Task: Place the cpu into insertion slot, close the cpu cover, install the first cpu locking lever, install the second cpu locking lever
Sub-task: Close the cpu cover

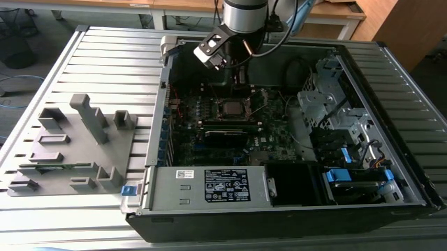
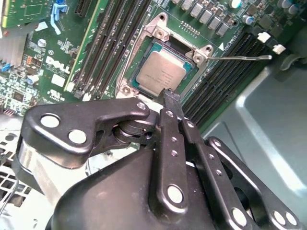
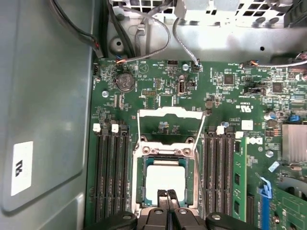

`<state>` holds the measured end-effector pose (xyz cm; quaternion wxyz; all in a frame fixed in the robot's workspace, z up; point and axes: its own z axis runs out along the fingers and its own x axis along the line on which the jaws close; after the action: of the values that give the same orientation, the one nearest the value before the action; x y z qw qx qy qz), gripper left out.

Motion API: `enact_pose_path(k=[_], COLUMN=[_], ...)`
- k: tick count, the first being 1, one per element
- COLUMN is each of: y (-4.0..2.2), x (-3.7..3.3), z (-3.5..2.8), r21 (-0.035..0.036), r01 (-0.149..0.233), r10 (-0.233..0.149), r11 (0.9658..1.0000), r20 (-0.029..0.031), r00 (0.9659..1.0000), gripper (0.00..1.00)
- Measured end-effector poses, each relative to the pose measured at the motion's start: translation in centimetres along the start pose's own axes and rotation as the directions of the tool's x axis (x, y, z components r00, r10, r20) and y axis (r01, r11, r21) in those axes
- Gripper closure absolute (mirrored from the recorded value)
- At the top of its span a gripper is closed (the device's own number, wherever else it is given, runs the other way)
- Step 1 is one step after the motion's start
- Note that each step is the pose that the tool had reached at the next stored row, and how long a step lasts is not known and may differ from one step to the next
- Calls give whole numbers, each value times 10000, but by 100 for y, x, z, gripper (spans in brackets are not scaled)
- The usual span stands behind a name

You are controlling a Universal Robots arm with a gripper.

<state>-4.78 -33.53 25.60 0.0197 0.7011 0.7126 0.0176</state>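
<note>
- Ribbed grey metal table [image 1: 104, 57] fills the exterior view, with wooden desks behind it.
- An open black and silver computer case [image 1: 279, 227] lies flat on the table, its inside facing up.
- A grey plastic fixture plate [image 1: 84, 151] with upright blocks sits beside the case, on the exterior view's left.
- The silver robot arm [image 1: 244, 13] reaches down into the case.
- The dark green motherboard [image 3: 158, 91] carries long black memory slots [image 3: 112, 182] on both sides of the socket.
- The black metal gripper [image 3: 167, 194] has its two fingers pressed together with nothing between them; the tips are at the edge of the chip.
- The square, metal-rimmed insertion slot [image 3: 141, 184] holds the chip.
- The thin silver cpu cover [image 3: 168, 111] is swung open, away from the slot.
- The flat silver-grey cpu [image 3: 165, 179] lies seated in the slot.
- A thin metal locking lever [image 2: 240, 58] sticks out, unlatched.
</note>
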Motion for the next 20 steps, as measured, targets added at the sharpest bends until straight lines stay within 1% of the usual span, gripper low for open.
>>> enact_pose_path(k=[3,5,20], y=[3,4,5], x=[-1,-1,0], z=[-64,-82,-97], r21=[1,1,0], r01=[0,1,1], r10=[0,-1,-1], r11=[10000,10000,10000], r20=[1,1,-3], r00=[10000,10000,10000], gripper=[89,89,89])
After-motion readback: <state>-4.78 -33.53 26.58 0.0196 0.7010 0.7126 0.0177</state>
